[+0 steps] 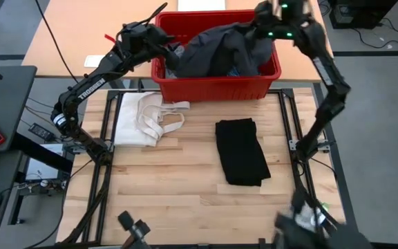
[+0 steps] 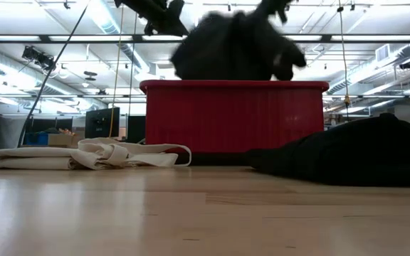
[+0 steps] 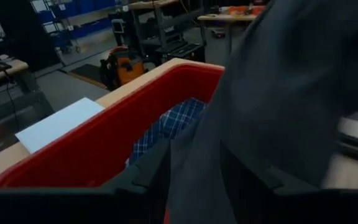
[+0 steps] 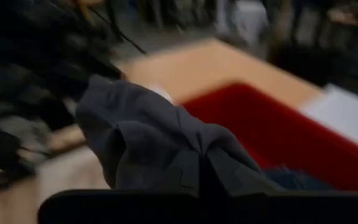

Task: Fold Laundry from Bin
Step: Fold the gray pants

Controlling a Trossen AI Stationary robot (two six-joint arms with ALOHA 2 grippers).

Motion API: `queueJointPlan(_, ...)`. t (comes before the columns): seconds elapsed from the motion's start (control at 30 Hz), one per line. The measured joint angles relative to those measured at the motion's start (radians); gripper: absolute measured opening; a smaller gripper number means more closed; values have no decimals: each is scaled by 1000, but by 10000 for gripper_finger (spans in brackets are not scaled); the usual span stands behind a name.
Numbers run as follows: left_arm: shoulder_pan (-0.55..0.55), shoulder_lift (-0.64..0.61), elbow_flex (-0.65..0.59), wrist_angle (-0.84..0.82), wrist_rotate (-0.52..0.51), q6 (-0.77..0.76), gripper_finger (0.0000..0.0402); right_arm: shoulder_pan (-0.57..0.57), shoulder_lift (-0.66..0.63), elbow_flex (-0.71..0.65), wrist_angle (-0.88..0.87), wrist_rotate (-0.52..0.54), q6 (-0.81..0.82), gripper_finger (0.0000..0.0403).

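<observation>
**Two grippers lifting one dark grey garment out of the red bin**

Two arms are busy at the top of the overhead picture. The left gripper (image 1: 166, 57) is at the left end of the red bin (image 1: 216, 86), and the right gripper (image 1: 256, 29) is above its right end. Between them hangs a dark grey garment (image 1: 216, 50), bunched up and sagging over the bin.

In the left wrist picture, the two dark fingers (image 3: 146, 175) are close together with a fold of the grey cloth pinched between them. In the right wrist picture, the fingers are squeezed tight on a bunch of the same cloth (image 4: 166, 146). So both grippers are holding it.

From table height, the garment (image 2: 237, 46) bulges above the bin's rim near the top middle of the picture. I think the bottom of it is not clear of the bin yet.

A blue-and-white plaid shirt (image 3: 169, 124) lies down inside the bin, under the grey one.

To do this step well, I would lift both ends up evenly until all the cloth is above the rim. Then I would pull the two ends apart, so the garment hangs flat and not in a lump. The lift should be slow, so the plaid shirt does not get dragged out too.

On the table, a folded black garment (image 1: 240, 151) sits right of the middle. A cream-white cloth with strap loops (image 1: 147, 119) lies to the left. The bare wood lower down looks like a good spot to lay the grey one.
</observation>
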Motion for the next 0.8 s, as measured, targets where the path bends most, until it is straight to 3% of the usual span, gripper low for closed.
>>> queueJointPlan(0.13, -23, -65, 0, 28, 13, -8, 141, 56, -89, 0, 40, -45, 53, 7)
queueJointPlan(0.37, -100, -194, 1, 42, 214, 53, 141, 177, -168, 0, 44, -45, 137, 6)
queueJointPlan(0.6, -249, -258, 1, -31, 217, -27, 141, 284, -172, 0, 22, -39, 196, 6)
queueJointPlan(0.8, -406, -270, 2, -111, 166, -165, 141, 388, -172, 0, -114, 51, 219, 6)
